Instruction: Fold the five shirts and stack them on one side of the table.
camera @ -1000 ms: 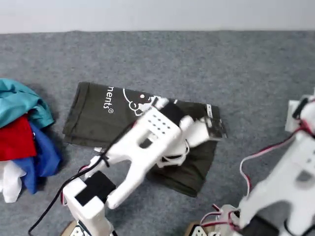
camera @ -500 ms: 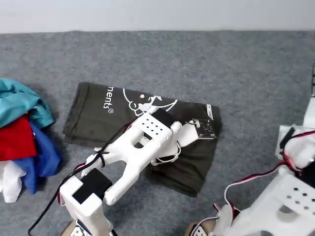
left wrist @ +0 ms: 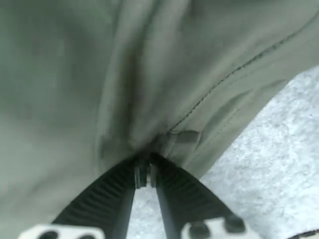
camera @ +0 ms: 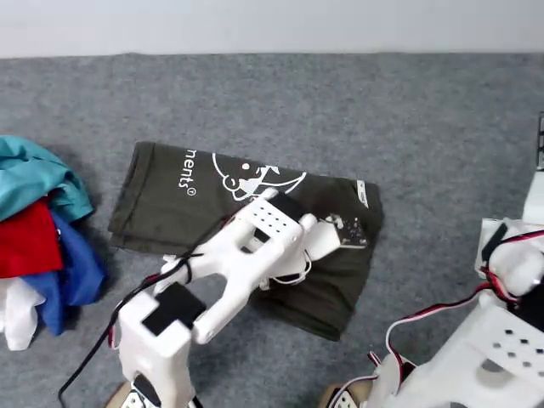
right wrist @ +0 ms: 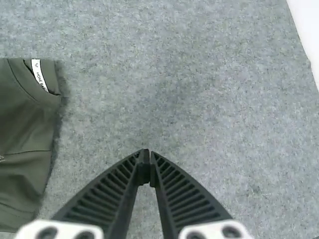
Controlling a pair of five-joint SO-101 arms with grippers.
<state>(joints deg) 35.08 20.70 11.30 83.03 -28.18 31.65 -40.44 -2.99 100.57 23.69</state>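
A dark olive shirt point(camera: 195, 200) with white print lies part folded at the middle of the grey table. In the high view the left arm stretches over it, and my left gripper point(camera: 344, 231) sits at the shirt's front edge. Close up, my left gripper point(left wrist: 143, 172) is shut, pinching a puckered fold of the olive shirt point(left wrist: 149, 74) by a seam. My right gripper point(right wrist: 144, 167) is shut with nothing in it, hanging over bare grey carpet to the right of the olive shirt's point(right wrist: 25, 134) collar label. The right arm point(camera: 510, 280) stands at the table's right edge.
A heap of unfolded shirts sits at the left edge: teal point(camera: 34, 178), red point(camera: 30, 238), blue point(camera: 76, 268) and white point(camera: 17, 310). Bare grey carpet point(camera: 357, 110) stretches behind and to the right of the olive shirt. A black cable point(camera: 102, 348) trails from the left arm's base.
The left gripper has come down and closed on the shirt's edge. The right arm has shifted only a little at the right edge.
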